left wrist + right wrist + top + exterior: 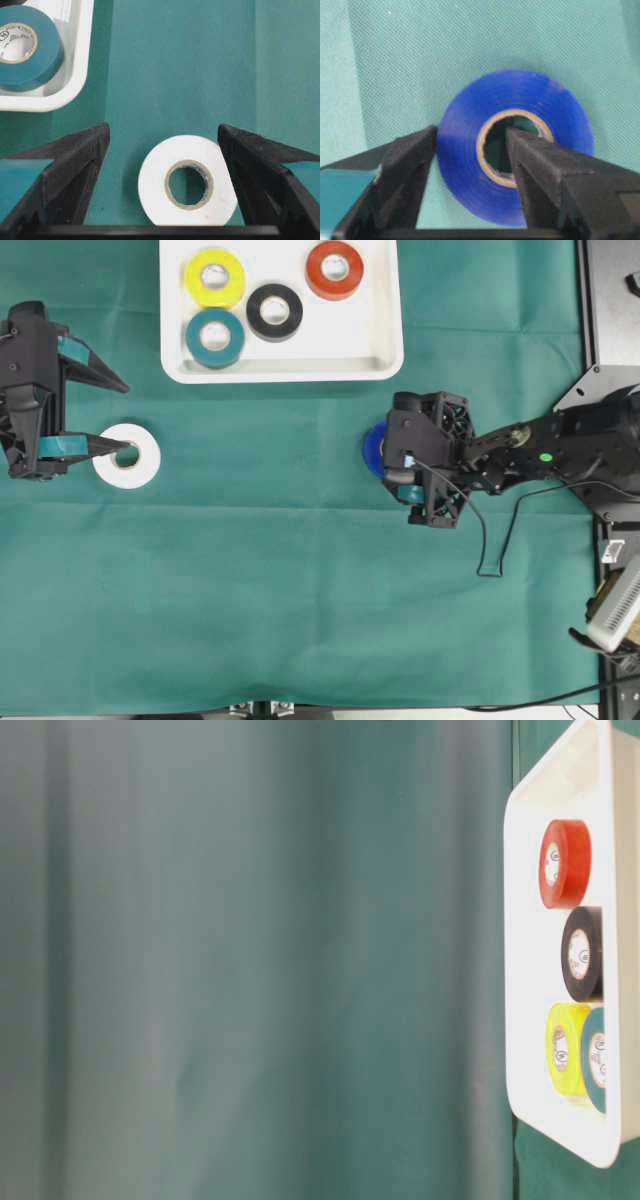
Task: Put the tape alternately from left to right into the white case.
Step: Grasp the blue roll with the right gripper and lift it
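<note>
- White case (290,368) at counter's far edge, holding yellow (214,277), teal (214,336), black (274,311) and red (333,269) rolls.
- White roll (127,455) flat near left edge, lying between left gripper (117,418) jaws, which stand apart.
- Right gripper (472,142) jaws apart, straddling blue roll (515,145) wall: one finger in core, one outside.

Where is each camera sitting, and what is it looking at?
Overhead: looks straight down on the white case and green cloth; both arms show, left gripper, right gripper.
Table-level: sideways picture low beside the case, showing red tape; no robot parts.
Left wrist: looks past its fingers at white tape.
Right wrist: looks past its fingers at blue tape, one finger in its hole.
Shared: left wrist and overhead both see white tape and teal tape.
</note>
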{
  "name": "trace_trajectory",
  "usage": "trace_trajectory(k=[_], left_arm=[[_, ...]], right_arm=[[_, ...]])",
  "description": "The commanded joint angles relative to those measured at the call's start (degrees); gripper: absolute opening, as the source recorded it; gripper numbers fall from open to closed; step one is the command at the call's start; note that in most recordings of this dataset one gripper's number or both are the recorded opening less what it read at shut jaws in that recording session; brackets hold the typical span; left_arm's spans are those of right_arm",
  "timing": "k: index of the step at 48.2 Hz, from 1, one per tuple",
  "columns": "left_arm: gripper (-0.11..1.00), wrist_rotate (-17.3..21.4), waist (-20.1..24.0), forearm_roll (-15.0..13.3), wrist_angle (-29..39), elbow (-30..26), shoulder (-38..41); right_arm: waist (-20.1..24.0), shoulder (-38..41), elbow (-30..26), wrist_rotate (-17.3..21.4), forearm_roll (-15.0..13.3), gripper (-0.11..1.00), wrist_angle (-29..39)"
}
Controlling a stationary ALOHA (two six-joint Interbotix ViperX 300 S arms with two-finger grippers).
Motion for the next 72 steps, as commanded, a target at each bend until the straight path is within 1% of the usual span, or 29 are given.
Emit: trace_trajectory(k=[1,5,8,14,16,28,46,53,62,72], left_arm=[[0.79,0.0,0.0,-0.1,-0.4,-0.5,-0.2],[0.79,0.0,0.0,-0.1,-0.4,-0.5,-0.2],[0.79,0.0,0.0,-0.1,-0.4,-0.6,-0.2],[0.79,0.0,0.0,-0.1,-0.4,-0.6,-0.2],[0.79,0.0,0.0,-0.1,-0.4,-0.5,-0.2],[0.79,0.0,0.0,-0.1,-0.4,-0.6,-0.2],[0.79,-0.1,0.0,-0.1,-0.4,-0.5,-0.2],[0.79,-0.1,0.0,-0.1,-0.4,-0.6,-0.2],[0.79,0.0,0.0,-0.1,-0.4,-0.7,-0.2],[0.79,-0.2,0.0,-0.1,-0.4,-0.6,-0.2]], right_arm=[[0.0,0.1,-1.1,-0.2,0.0,0.71,0.3],[0.0,-0.1,-1.4,-0.2,0.1,0.68,0.4],[0.0,-0.1,-1.6,-0.2,0.0,0.61,0.4],[0.0,-0.4,-1.9,-0.2,0.0,0.32,0.4],[0.0,-0.6,-2.1,-0.3,0.0,0.27,0.4],[0.1,-3.7,-2.3,-0.3,0.1,0.27,0.2],[0.1,-12.7,-4.0,-0.6,-0.2,0.27,0.5],[0.0,-14.3,-4.2,-0.7,-0.6,0.27,1.1],[-0.4,-14.1,-5.0,-0.6,-2.8,0.27,5.3],[-3.1,-14.0,-6.9,-0.7,-5.2,0.27,11.3]])
